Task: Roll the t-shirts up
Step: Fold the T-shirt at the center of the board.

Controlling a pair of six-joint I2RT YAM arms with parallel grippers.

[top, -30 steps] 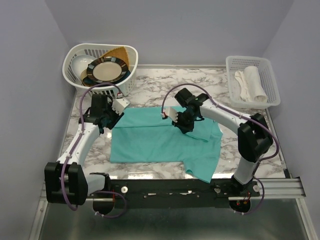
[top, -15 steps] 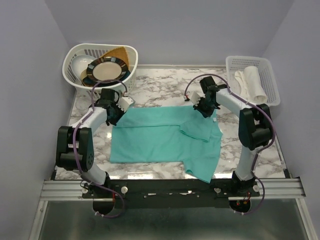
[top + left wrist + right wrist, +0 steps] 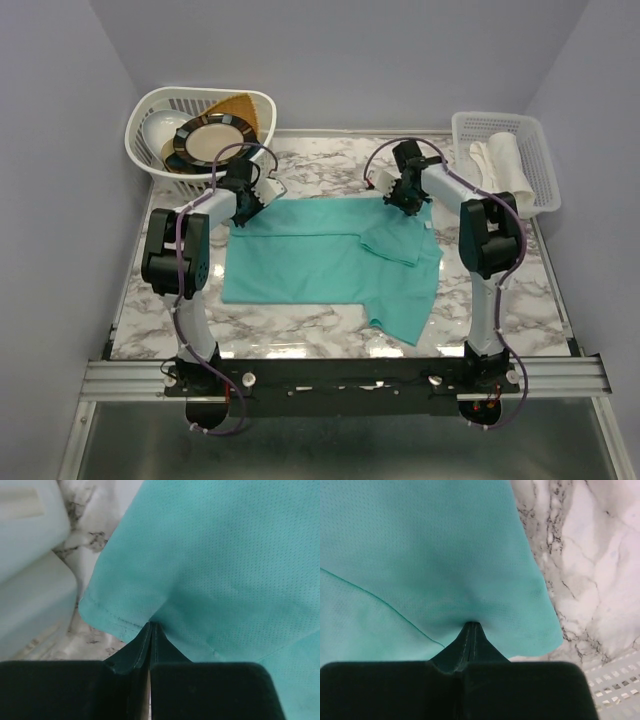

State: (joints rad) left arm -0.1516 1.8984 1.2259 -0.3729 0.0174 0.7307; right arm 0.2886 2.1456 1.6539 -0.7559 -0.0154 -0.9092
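Note:
A plain teal t-shirt (image 3: 320,258) lies spread on the marble table, one sleeve folded over at the right and a flap hanging toward the front right. My left gripper (image 3: 250,200) is at the shirt's far left corner, shut on the fabric's edge (image 3: 125,615). My right gripper (image 3: 408,197) is at the far right corner, shut on the fabric (image 3: 470,600). In both wrist views the jaws stand pressed together with teal cloth pinched at the tips.
A white basket (image 3: 160,110) holding dinner plates (image 3: 210,142) stands at the back left, close behind my left gripper. A white tray (image 3: 540,165) with rolled white cloth (image 3: 505,165) stands at the back right. Walls close in on three sides.
Both arms have stretched toward the back of the table, carrying the shirt's far corners back. The shirt's far edge now lies further back and flatter.

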